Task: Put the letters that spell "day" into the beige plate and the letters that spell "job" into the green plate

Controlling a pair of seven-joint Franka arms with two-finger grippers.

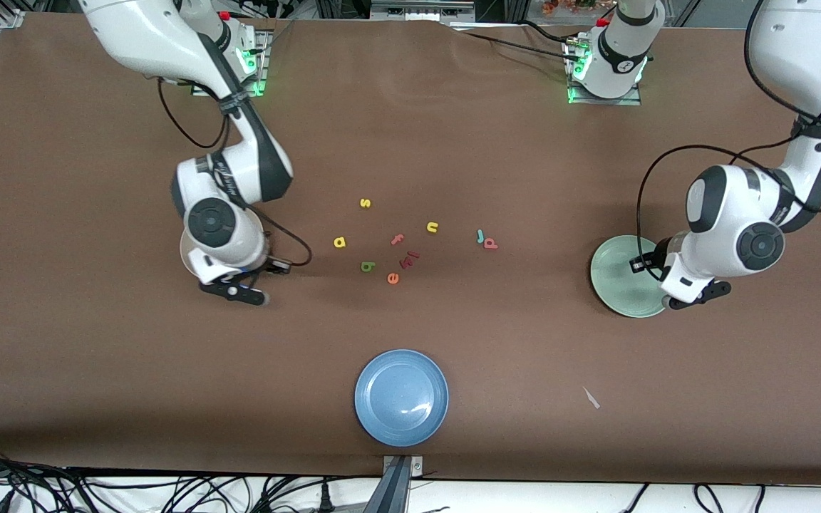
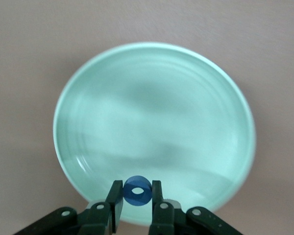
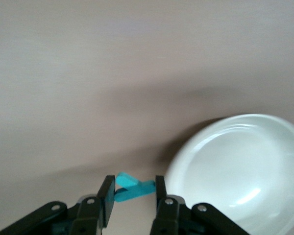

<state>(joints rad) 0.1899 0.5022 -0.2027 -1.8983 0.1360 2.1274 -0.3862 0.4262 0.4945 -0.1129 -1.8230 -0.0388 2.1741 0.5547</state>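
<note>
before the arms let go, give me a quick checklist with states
1. Left gripper shut on the blue o: ok.
2. The o is over the green plate, near its rim: ok.
3. Right gripper shut on the teal y: ok.
4. The y is over the beige plate: not ok, it hangs over bare table beside the rim.
5. Green plate free of wrong letters: ok.
6. Beige plate free of wrong letters: cannot tell, only part shows.

loose letters (image 1: 410,246), blue plate (image 1: 401,397), green plate (image 1: 621,276)
</note>
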